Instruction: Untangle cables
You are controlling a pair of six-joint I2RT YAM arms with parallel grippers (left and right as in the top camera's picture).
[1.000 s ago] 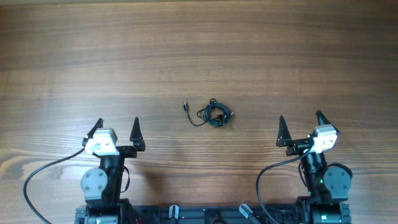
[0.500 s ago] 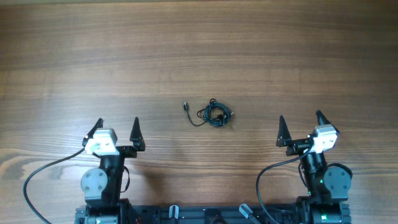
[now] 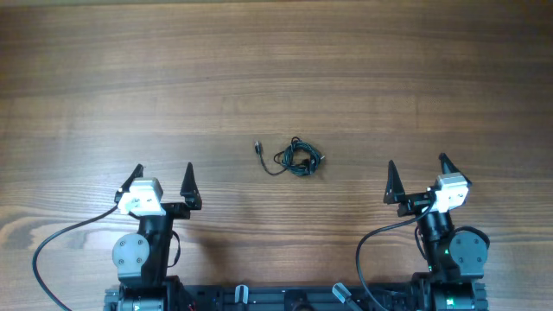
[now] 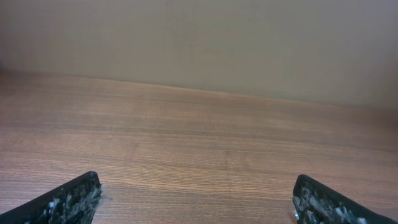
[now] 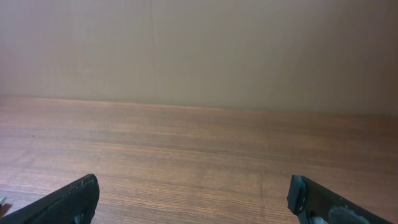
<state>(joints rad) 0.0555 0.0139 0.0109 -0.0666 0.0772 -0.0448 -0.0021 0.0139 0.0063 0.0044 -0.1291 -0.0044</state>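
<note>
The cables [image 3: 296, 159] lie in a small dark black-green knot near the table's middle in the overhead view, with one loose end and tiny plug [image 3: 258, 148] trailing to the left. My left gripper [image 3: 162, 180] is open and empty, at the front left, well apart from the knot. My right gripper [image 3: 418, 174] is open and empty, at the front right. In the left wrist view [image 4: 196, 196] and the right wrist view [image 5: 193, 196] mostly the open fingertips, bare wood and a plain wall show; the cables are out of view there but for a bit at the right wrist view's left edge.
The wooden table [image 3: 276, 78] spreads wide around the knot. The arm bases and their thick black cables [image 3: 52, 250] sit along the front edge. A plain wall rises behind the table's far edge [image 4: 199, 90].
</note>
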